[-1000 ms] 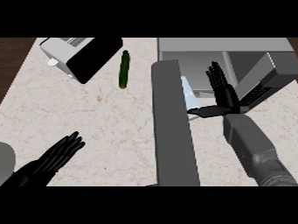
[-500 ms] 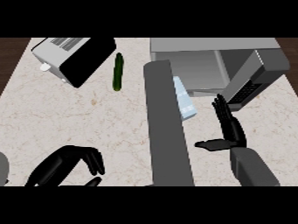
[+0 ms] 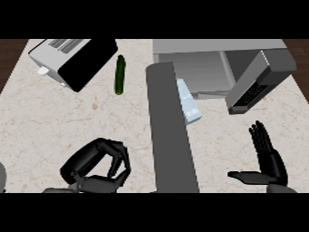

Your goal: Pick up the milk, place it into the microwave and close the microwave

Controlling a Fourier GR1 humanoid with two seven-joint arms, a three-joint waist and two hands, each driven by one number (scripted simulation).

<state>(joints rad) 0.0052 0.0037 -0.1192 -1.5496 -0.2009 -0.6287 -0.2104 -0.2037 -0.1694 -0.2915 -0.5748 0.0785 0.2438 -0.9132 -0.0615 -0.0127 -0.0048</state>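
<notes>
Since half a second ago, pulled back from the microwave point(image 3: 217, 68): right hand point(image 3: 267, 156) now well in front of its opening, fingers straight and spread, thumb out, holding nothing. Left hand point(image 3: 100, 163) curled tighter, empty, in front of the microwave and off to its left on the counter point(image 3: 43, 122). Milk point(image 3: 189, 100) lying just in front of the microwave's cavity, against the dark door panel point(image 3: 170, 131), apparently not yet fully inside. Microwave door standing wide open, swung out toward the near edge. Likely backing off to line up a push on the door. Cucumber point(image 3: 120, 74) and toaster point(image 3: 70, 61) left of the microwave, untouched.
</notes>
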